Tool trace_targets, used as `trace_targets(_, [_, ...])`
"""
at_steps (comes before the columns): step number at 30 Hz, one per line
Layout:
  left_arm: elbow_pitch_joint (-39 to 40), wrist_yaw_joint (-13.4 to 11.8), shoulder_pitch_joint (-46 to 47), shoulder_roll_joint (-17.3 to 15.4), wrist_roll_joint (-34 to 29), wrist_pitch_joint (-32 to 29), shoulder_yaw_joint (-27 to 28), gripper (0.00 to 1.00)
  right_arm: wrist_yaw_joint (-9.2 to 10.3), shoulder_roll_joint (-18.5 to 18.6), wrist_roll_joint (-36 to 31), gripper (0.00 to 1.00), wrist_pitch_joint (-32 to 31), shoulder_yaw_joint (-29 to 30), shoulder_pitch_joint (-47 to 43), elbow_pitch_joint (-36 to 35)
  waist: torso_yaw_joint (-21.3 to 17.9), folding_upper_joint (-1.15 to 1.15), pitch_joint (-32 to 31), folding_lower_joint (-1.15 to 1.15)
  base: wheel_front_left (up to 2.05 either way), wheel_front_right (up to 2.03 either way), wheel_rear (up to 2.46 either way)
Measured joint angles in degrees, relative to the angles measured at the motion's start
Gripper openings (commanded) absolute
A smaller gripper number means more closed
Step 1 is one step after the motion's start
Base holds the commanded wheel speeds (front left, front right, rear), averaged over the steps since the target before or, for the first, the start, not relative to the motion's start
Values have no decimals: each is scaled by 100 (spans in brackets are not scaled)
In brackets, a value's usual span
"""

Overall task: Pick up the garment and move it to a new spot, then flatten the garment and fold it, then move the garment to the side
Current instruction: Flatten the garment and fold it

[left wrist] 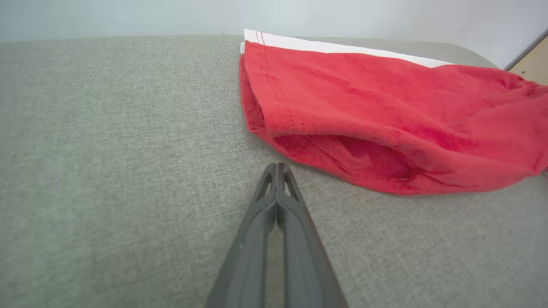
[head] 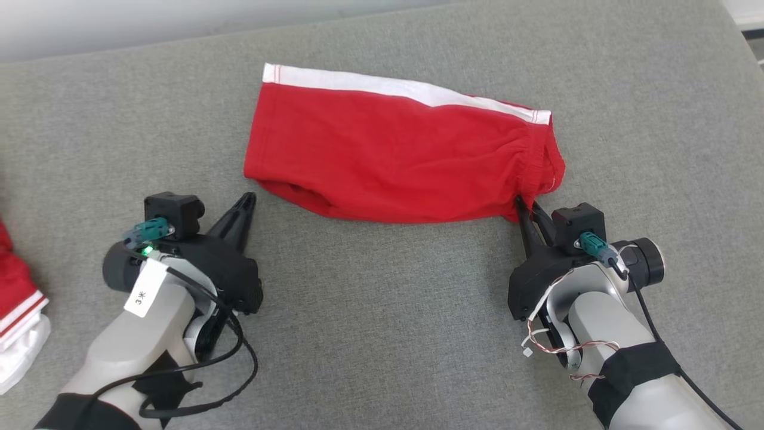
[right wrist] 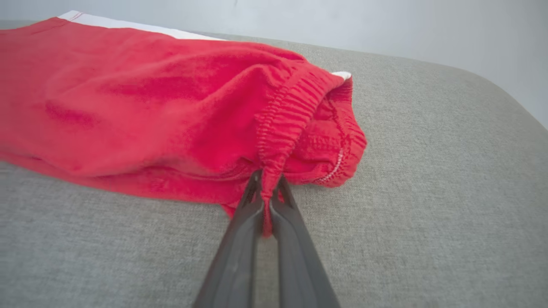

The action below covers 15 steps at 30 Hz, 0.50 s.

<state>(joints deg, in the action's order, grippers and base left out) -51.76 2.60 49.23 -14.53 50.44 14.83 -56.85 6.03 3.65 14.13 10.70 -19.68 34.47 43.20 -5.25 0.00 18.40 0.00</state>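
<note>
Two dark grippers work the near side of a grey cushion. Left gripper has its fingers pressed together on nothing, tips just beside the near left corner of the garment. Right gripper pinches the elastic waistband at the near right corner. Beyond them the garment, red shorts, lies lengthwise across the cushion's middle, doubled over, its near hem slack and a white stripe along its far edge. Flattening appears to be in hand; the next move likely calls for the left fingers to part and take the hem, so both arms can draw it taut. Count: two grippers, one garment, one other red-and-white cloth at the left edge.
</note>
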Motion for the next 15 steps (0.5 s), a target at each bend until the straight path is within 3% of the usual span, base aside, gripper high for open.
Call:
trace_targets(1, [41,-1,-1,8,0,0,11,96,-8,0,0,0,1,-5,1,10,15,0,-19,0,0,0,0])
trace_targets(2, [54,-4,-1,7,-1,0,26,100,-15,-1,0,0,1,-13,1,27,25,0,-35,0,0,0,0])
trace_targets(9, [67,-13,-1,8,-69,0,54,100,-52,-1,0,0,42,-37,5,114,24,0,-60,0,0,0,0])
trace_targets(10, [67,-13,-1,9,-79,0,54,100,-52,-2,1,100,44,-37,7,114,18,0,-60,0,0,0,0])
trace_targets(15, [48,-33,-8,-14,-196,0,83,100,-56,-8,90,100,51,-109,12,133,-73,0,-55,0,0,0,0])
